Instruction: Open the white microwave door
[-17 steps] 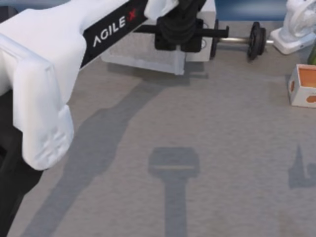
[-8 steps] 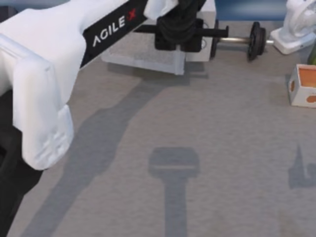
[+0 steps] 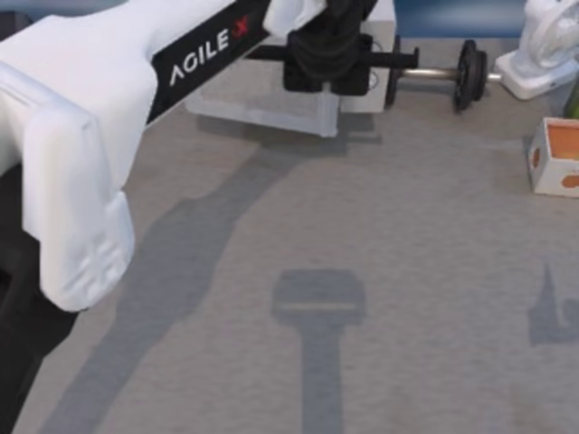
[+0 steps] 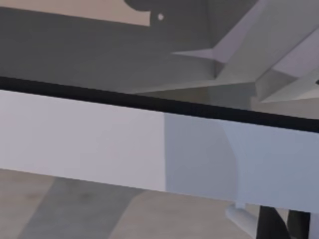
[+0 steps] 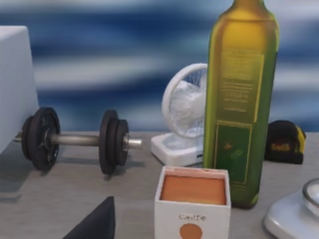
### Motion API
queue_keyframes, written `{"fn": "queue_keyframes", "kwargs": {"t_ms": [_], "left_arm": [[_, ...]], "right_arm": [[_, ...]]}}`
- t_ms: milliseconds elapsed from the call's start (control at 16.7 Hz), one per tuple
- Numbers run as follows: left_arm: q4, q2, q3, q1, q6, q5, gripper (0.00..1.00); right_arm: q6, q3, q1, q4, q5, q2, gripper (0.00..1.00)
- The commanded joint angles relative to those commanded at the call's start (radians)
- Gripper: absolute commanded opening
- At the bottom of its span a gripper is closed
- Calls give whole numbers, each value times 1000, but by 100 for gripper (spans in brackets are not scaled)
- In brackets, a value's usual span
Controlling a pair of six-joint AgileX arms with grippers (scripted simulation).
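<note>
Top view, left arm: I see my left gripper (image 3: 327, 54) at the upper middle of the frame, against the white microwave (image 3: 380, 54); I cannot tell how its fingers stand.
Top view, door: the white microwave door (image 3: 271, 107) juts from the microwave's front, ajar.
Top view, rest: dumbbell (image 3: 443, 74) and carton (image 3: 554, 155) at upper right.
Left wrist view: the door's edge (image 4: 99, 134) crosses the frame.
Right wrist view: dumbbell (image 5: 75, 139), fan (image 5: 184, 119), olive-oil bottle (image 5: 241, 99), carton (image 5: 193, 201); own fingers unreadable.
</note>
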Motion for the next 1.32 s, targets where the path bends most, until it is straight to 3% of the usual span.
{"fn": "queue_keyframes", "kwargs": {"t_ms": [480, 1320], "left_arm": [[121, -141, -230, 18, 103, 45, 0], [124, -145, -236, 19, 106, 47, 0]], "right_arm": [[0, 0, 0, 0, 0, 0, 100], [0, 0, 0, 0, 0, 0, 100]]}}
